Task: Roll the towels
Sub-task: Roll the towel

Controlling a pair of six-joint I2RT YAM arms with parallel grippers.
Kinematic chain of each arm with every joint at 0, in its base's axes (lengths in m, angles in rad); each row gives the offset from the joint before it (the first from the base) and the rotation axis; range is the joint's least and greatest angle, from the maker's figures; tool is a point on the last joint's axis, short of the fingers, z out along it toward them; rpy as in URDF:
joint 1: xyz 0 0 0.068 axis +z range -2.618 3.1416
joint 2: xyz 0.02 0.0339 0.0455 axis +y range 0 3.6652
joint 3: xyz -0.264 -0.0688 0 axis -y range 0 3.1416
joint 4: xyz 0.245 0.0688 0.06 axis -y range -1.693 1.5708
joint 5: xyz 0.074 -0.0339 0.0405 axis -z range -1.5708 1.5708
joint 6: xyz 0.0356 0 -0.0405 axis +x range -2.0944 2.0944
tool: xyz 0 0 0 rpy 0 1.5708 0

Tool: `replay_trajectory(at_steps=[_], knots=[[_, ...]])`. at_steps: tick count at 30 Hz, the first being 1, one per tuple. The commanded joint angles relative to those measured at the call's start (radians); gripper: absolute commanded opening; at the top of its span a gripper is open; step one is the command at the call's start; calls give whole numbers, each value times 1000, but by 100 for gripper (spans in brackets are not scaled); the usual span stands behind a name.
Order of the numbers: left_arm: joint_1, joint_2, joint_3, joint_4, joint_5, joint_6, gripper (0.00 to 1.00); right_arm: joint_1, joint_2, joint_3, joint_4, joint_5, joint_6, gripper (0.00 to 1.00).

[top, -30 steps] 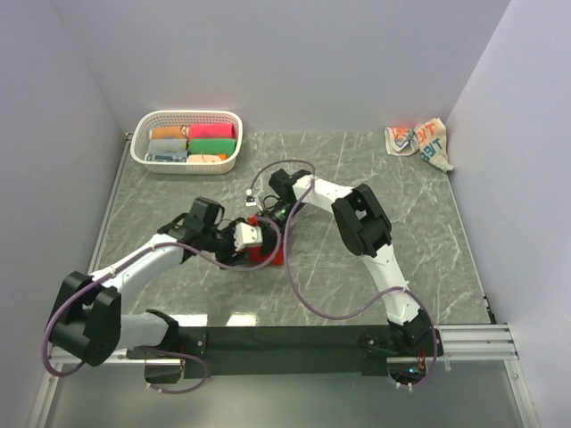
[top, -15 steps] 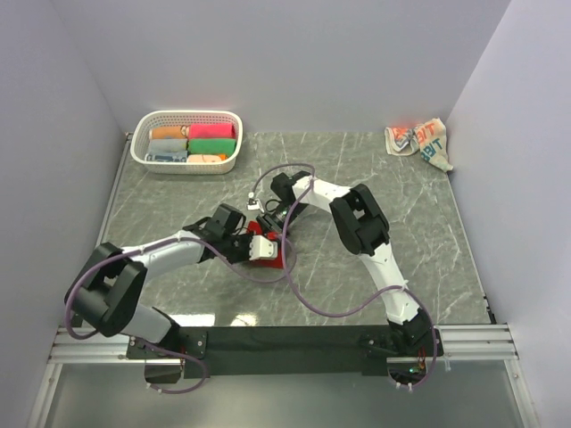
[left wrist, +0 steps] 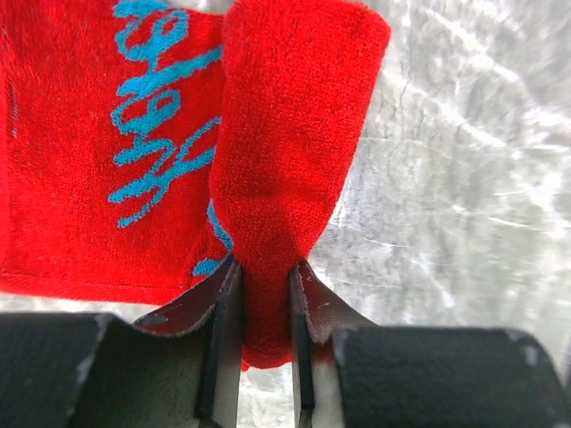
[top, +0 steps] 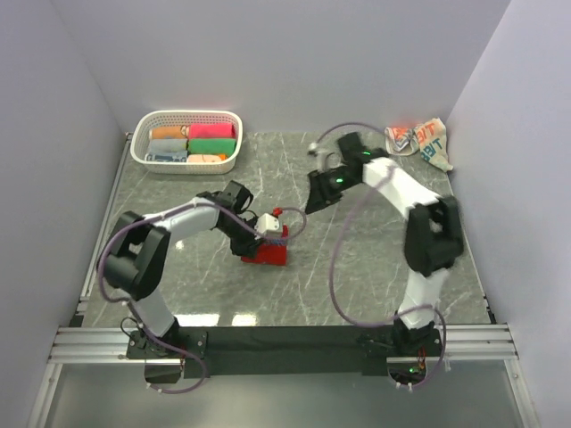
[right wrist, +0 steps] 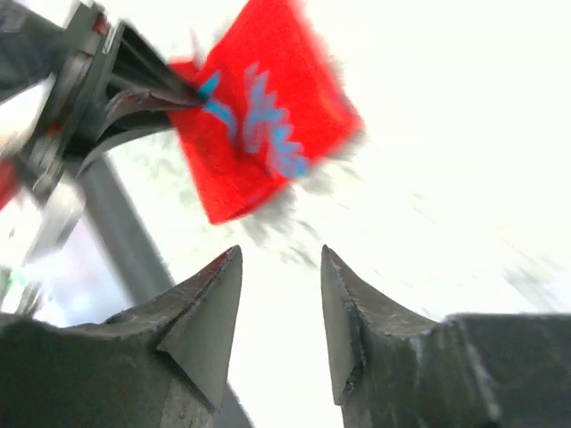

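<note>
Where overhead obscures, left end effector (left wrist: pixel 265 269) pinching red towel (left wrist: pixel 294 134), right end effector (right wrist: pixel 281 254) spread.

A grey-green marbled table (top: pixel 473 259) filled the enclosure. Plain pale lilac panels closed it in: a back wall (top: pixel 285 62), a left wall (top: pixel 45 178) and a right wall (top: pixel 526 178). An aluminium rail (top: pixel 477 337) ran along the near edge, crossed by a black strip (top: pixel 285 340). A bright patch (top: pixel 234 318) near that edge was probably reflected overhead light.
</note>
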Motion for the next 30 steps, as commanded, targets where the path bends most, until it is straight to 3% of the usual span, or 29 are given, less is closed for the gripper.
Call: replay_trajectory(at_steps=[1,5,9,11,16,19,21,30], knots=[[44,183,77,-321,85,-52,15,-60,-260,-182,218,75,38,47],[91,347,252,-472,137,-54,14,-50,-486,-313,292,100,9,39],[130,501,456,-587,171,-36,15,13,-542,-379,234,147,-123,26],[147,570,533,-628,172,-26,16,109,-545,-396,234,235,-155,26],[167,656,622,-662,177,-17,19,306,-476,-408,323,400,-212,47],[171,674,638,-647,168,-25,22,409,-413,-431,462,517,-258,75],[173,681,641,-641,151,-25,23,476,-379,-443,560,606,-310,77],[176,685,645,-616,128,-42,27,567,-191,-453,708,690,-457,73]])
